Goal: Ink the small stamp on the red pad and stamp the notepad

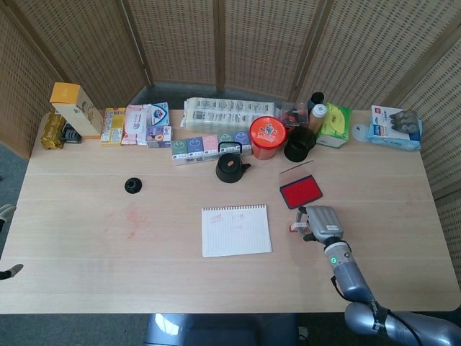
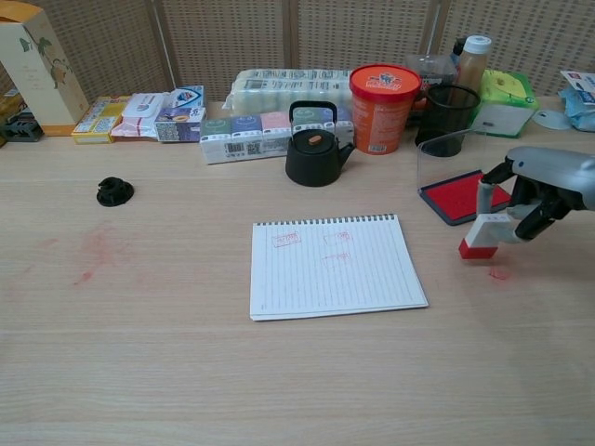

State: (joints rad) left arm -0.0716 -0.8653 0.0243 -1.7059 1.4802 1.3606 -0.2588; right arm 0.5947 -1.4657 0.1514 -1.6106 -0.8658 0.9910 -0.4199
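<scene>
The small stamp (image 2: pixel 480 235), a white block with a red base, hangs tilted just above the table, and my right hand (image 2: pixel 544 189) grips its top. In the head view the stamp (image 1: pixel 295 226) shows at the left of that hand (image 1: pixel 322 222). The red ink pad (image 2: pixel 455 196) (image 1: pixel 300 191) lies open right behind the stamp. To its left lies the spiral notepad (image 2: pixel 335 265) (image 1: pixel 236 230), with faint red prints near its top. Only small grey tips (image 1: pixel 6 211) show at the head view's left edge, perhaps my left hand.
A black kettle (image 2: pixel 312 149), an orange tub (image 2: pixel 379 93) and a black cup (image 2: pixel 445 119) stand behind the notepad and pad. Boxes and packets line the back edge. A small black cap (image 2: pixel 114 191) lies at the left. Red ink smears mark the table (image 2: pixel 93 251).
</scene>
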